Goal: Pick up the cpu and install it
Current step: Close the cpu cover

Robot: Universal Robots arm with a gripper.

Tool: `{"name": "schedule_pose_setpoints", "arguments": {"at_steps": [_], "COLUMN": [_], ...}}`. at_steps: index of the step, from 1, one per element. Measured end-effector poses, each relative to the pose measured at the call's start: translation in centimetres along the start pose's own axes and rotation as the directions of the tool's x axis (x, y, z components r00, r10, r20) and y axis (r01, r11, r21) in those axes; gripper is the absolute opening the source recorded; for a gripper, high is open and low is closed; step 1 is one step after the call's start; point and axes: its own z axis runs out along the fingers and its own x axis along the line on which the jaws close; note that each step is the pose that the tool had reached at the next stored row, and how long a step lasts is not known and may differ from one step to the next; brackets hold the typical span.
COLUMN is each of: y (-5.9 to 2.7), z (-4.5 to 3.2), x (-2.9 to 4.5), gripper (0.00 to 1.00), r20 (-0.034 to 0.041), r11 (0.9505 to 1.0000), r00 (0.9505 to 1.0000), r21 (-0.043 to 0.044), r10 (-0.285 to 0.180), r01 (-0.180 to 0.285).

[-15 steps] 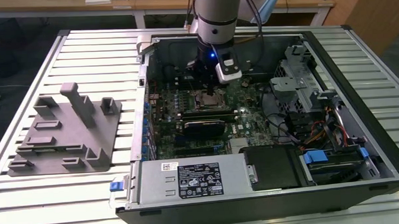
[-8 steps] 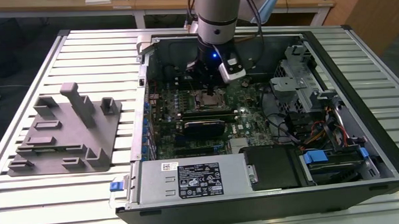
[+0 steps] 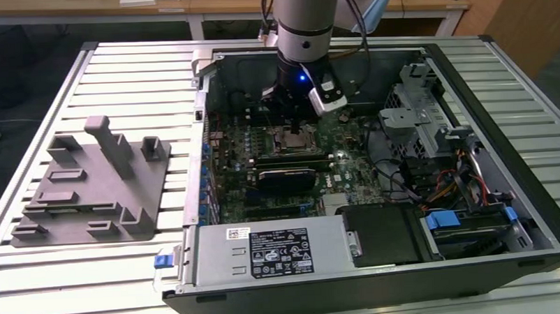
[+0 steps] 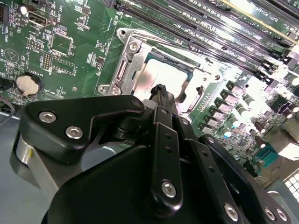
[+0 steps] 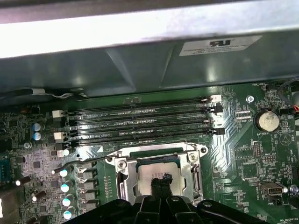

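- The arm (image 3: 303,30) is being held down into the open case (image 3: 360,297), which is lying on the slatted table (image 3: 118,72).
- The gripper (image 5: 161,181) is being held directly over the socket (image 5: 122,179) on the motherboard (image 5: 233,154).
- The jaws are being held almost fully closed, with the tips side by side and only a thin gap between them. Nothing is being gripped between them.
- The cpu (image 5: 145,172) is being seen inside the socket's metal frame, silver top up. In the second wrist view the cpu (image 4: 163,77) is lying right under the tips.
- Contact between the tips and the cpu cannot be told.
- The memory slots (image 5: 140,122) are being seen just beside the socket, with a coin cell (image 5: 267,120) near their end.
- A grey fixture plate (image 3: 85,185) is lying on the table at the exterior view's left of the case, well apart from the gripper.
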Motion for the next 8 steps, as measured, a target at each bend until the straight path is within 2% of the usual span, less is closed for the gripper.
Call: {"name": "schedule_pose_setpoints", "arguments": {"at_steps": [8], "y": [-0.43], "z": [0.0], "x": [0.01], "gripper": [0.11], "r20": [0.0], "r11": [1.0], "r00": [1.0], "r21": [0.0], "r10": [0.0], "r01": [0.0]}}
